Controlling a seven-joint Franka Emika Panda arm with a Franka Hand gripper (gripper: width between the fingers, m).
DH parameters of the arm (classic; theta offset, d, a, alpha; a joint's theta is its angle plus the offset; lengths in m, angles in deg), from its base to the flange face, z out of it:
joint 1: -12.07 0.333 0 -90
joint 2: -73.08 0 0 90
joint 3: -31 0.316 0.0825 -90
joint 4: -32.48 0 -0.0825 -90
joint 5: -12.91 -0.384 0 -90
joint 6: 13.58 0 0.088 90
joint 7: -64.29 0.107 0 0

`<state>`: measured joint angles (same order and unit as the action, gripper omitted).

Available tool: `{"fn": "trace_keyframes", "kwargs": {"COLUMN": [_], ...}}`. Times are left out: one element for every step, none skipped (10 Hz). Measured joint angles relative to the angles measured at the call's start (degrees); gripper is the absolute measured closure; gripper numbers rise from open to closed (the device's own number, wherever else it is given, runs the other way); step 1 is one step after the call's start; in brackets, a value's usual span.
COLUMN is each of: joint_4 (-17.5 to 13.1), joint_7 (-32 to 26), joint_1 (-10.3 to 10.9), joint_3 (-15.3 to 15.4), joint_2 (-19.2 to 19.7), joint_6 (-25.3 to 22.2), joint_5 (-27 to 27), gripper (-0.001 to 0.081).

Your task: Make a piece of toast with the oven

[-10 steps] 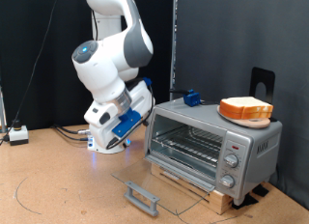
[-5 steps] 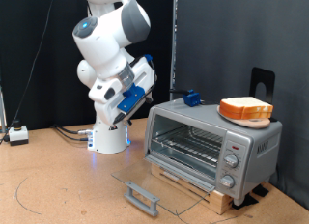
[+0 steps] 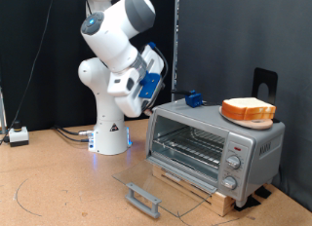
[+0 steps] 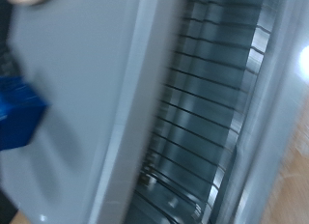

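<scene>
Exterior view: pincer (image 3: pixel 156 90), grip state unclear, up left of toast (image 3: pixel 248 110) atop open oven (image 3: pixel 214 146).

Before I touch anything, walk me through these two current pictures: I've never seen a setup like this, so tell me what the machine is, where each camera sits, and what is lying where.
The white machine is a robot arm. Its end effector, the part meant for grasping, is raised above the oven, towards the exterior view's left; nothing shows between its fingers.

The sharp picture comes from a camera standing off the arm. The blurred one comes from a camera on the hand itself, looking down at the oven's silver top and its wire rack.

The oven's glass door is folded down open, and the rack inside looks bare. The piece of toast sits on a pale plate on the oven's roof. A small blue object rests at the roof's back edge.
</scene>
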<state>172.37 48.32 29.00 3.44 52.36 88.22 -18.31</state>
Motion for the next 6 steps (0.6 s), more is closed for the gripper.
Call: {"fn": "trace_keyframes", "kwargs": {"joint_4": [0.0, 0.1, 0.2, 0.6, 0.7, 0.6], "joint_7": [-5.7, -11.0, -15.6, -19.1, -16.9, -18.1], "joint_1": [1.3, 2.4, 3.3, 3.7, 3.5, 3.8], "joint_3": [0.1, 0.3, 1.0, 1.7, 1.7, 1.8], "joint_2": [-1.3, -2.8, -4.5, -6.2, -6.1, -6.3], "joint_6": [-1.5, -2.2, -2.8, -3.0, -3.0, -3.0], "joint_5": [-0.8, -0.9, 0.3, 2.1, 1.4, 0.9], "gripper": [-0.0003, -0.0003, -0.0003, -0.0003, -0.0003, -0.0003]}}
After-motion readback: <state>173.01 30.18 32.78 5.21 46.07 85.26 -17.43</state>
